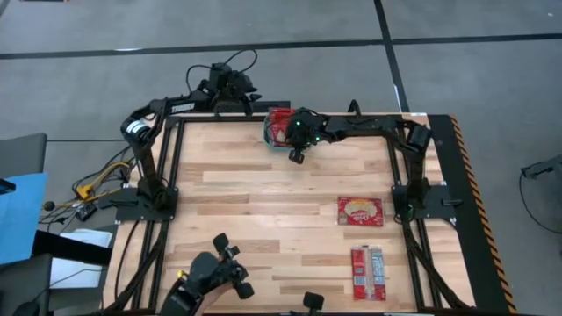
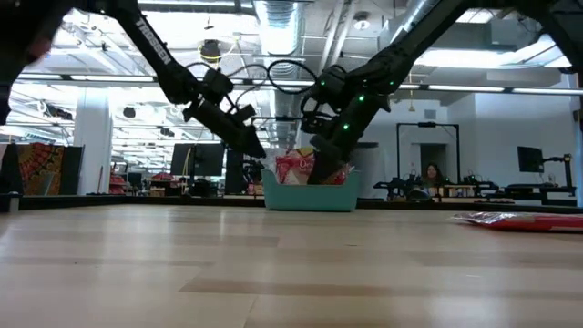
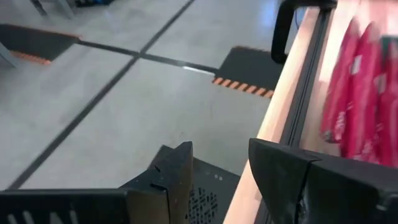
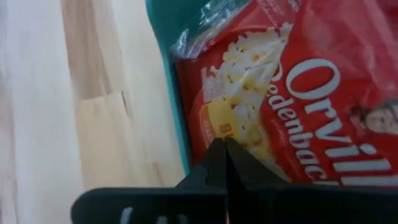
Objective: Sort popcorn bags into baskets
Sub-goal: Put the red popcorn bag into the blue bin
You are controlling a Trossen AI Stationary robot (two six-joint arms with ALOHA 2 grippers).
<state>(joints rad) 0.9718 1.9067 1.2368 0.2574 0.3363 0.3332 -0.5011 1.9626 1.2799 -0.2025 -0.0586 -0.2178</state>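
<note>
Two popcorn bags remain loose on the tabletop, lower right of the overhead frame. Farther back, at upper centre, the right end effector is clenched empty just over the basket, already heaped with bags. Beyond it the left end effector hangs released past the edge. You risk toppling the overfull heap when withdrawing.

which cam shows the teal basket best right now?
Low view: the teal basket shows its whole front wall, red bags sticking out above. High view has it mostly hidden under the right gripper. Right wrist view shows only a rim edge; left wrist view shows just a bit behind the bags.
</note>
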